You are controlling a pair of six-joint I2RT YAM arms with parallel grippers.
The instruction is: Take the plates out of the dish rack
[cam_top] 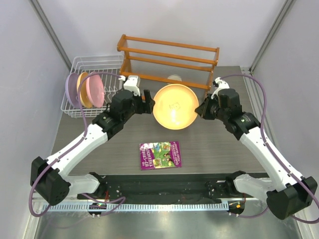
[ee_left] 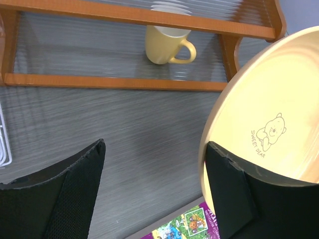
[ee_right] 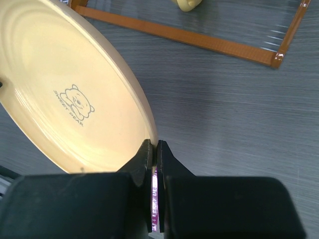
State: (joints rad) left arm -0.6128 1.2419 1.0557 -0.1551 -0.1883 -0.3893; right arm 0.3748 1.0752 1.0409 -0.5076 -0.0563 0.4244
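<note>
Round yellow-orange plate (cam_top: 174, 106), small bear print, pinched by right gripper (ee_right: 153, 148)

Left arm (cam_top: 75, 147), right arm (cam_top: 266, 144): white link shells, black joint housings, black bases. One purple cable (cam_top: 85, 119) looped along each. Left gripper (ee_left: 149, 194), right gripper (ee_right: 155, 154): black, wedge-shaped fingers, finely ribbed surface; white wrist blocks behind.

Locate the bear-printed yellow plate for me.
Top view: the yellow plate is held tilted at mid-table, in front of the wooden rack, its right rim pinched by the right gripper and the open left gripper at its left rim.
</note>
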